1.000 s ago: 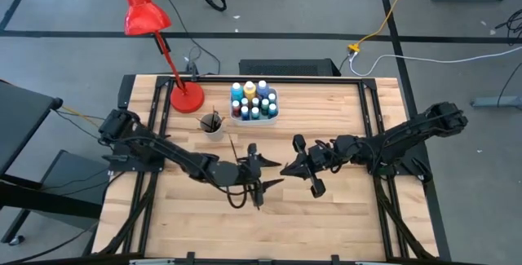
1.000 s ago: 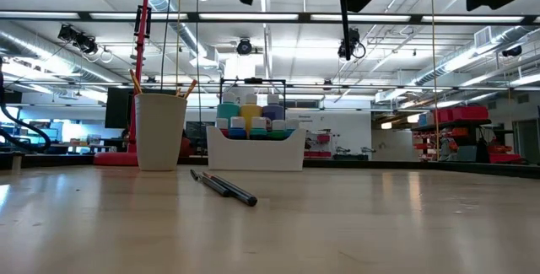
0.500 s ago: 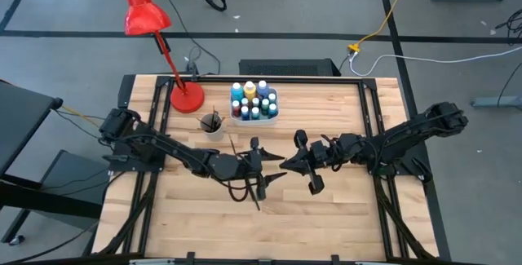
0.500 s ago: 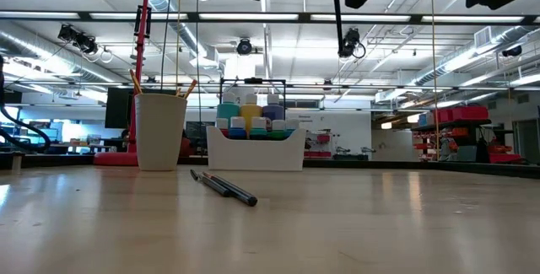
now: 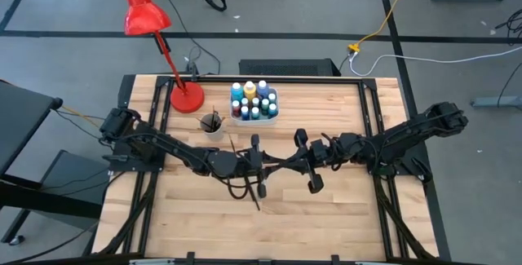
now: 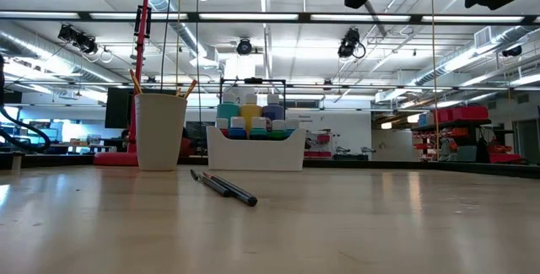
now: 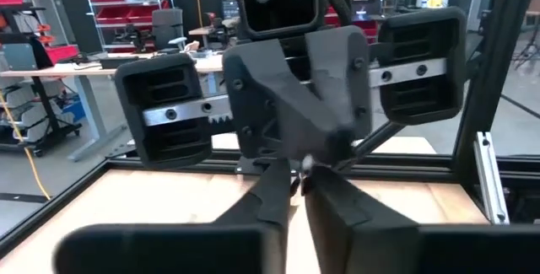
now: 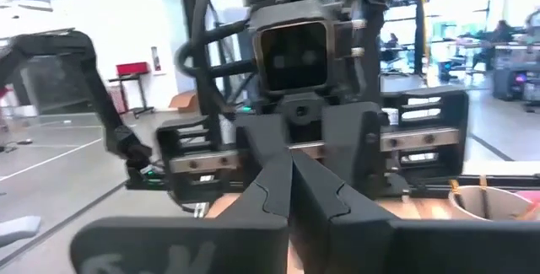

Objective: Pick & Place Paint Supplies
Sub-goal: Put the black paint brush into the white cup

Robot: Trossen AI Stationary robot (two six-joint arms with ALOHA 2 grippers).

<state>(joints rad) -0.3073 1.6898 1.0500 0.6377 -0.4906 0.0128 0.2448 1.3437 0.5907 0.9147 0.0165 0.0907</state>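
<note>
Above the table's middle my two grippers meet tip to tip, both level. My right gripper [image 5: 285,165] comes from the right and my left gripper [image 5: 275,165] from the left. Each is shut on a thin paintbrush, of which a slanting grey shaft [image 6: 378,23] shows below them in the low view. Two more paintbrushes [image 6: 224,187] lie flat on the table. A white tray [image 5: 254,115] at the far middle holds the paint bottles [image 6: 251,114]. Beside it stands a white cup [image 6: 160,131] with brushes upright in it. My left gripper pinches the paintbrush between its fingertips [image 7: 278,191], where a small glint [image 7: 302,165] shows. The fingers come level from the table's left. The brush is clear of the table. My right gripper comes level from the table's right with its fingers [image 8: 316,191] closed together. Its own fingers hide the place of contact.
A red desk lamp stands with its base [image 5: 186,98] at the far left, its arm leaning away over the table's far edge. The near half of the wooden table [image 5: 326,224] is bare. Black frame rails [image 5: 371,118] run along the sides.
My left gripper has moved toward the table's right, up to my right gripper's tips, and has shut from half open onto the brush. The brush hung upright below my right gripper; now it slants.
</note>
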